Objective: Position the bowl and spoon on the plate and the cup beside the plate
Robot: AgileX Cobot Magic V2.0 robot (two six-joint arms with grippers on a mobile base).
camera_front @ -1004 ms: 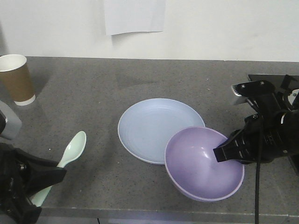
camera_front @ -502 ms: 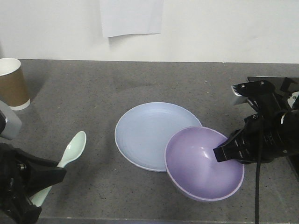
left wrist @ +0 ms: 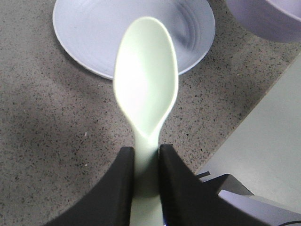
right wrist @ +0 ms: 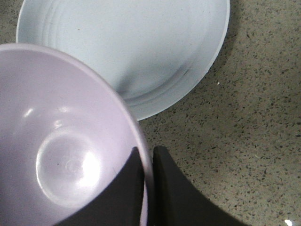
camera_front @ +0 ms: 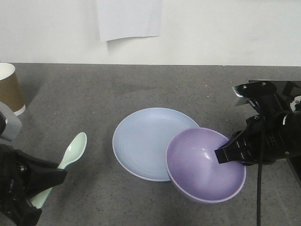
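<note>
Front view: the right gripper (camera_front: 225, 153) is pinching the right rim of the bowl (camera_front: 200, 167); this bowl is overlapping the plate (camera_front: 143, 141). Left wrist view: the left gripper (left wrist: 146, 157) is clamping the handle of the spoon (left wrist: 146, 89), head toward the plate. Right wrist view: the fingers (right wrist: 176, 197) are straddling the bowl wall.

Worktop (camera_front: 94, 103): dark grey stone-like surface with fine pale and dark speckles, matte, running the full width of the front view. Behind it, a plain white wall (camera_front: 225, 28). One white paper sheet (camera_front: 129, 19) hangs flat on the wall, left of centre, its lower edge above the worktop. In the left wrist view, a pale grey-green flat surface (left wrist: 263, 141) lies past the worktop edge.
</note>
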